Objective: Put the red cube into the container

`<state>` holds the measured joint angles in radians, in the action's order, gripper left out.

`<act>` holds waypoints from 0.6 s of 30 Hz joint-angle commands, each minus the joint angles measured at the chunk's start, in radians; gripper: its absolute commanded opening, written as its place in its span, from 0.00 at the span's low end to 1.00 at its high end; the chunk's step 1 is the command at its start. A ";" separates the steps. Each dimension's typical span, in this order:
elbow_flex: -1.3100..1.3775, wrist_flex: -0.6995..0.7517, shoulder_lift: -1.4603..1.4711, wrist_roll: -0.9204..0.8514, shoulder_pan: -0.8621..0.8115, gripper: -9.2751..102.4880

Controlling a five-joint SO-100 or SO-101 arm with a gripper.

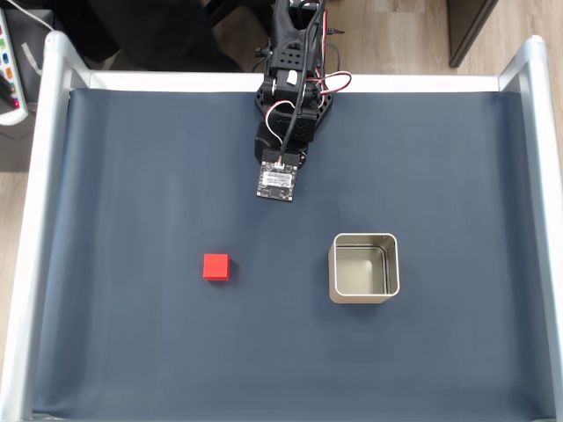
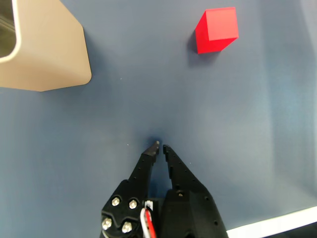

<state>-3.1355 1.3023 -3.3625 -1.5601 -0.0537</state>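
The red cube (image 1: 216, 266) lies on the dark blue mat, left of centre in the fixed view, and sits at the upper right in the wrist view (image 2: 216, 30). The container (image 1: 365, 267), a square beige tin with a metallic inside, stands open to the cube's right; its outer wall (image 2: 47, 54) shows at the upper left of the wrist view. My gripper (image 2: 161, 146) hovers above the bare mat, its black fingertips nearly touching, with nothing between them. In the fixed view the arm (image 1: 286, 132) reaches down from the top edge, well short of both cube and tin.
White rails (image 1: 44, 176) frame the mat on the left, right and top. A white strip (image 2: 277, 223) of the table edge shows at the lower right of the wrist view. Bare mat lies between the cube and the tin.
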 commanded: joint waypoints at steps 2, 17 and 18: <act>0.005 -0.002 0.006 -0.006 0.008 0.09; 0.005 -0.002 0.006 -0.006 0.008 0.09; 0.005 -0.002 0.006 -0.006 0.008 0.09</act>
<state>-3.1355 1.3023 -3.3625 -1.5601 -0.0537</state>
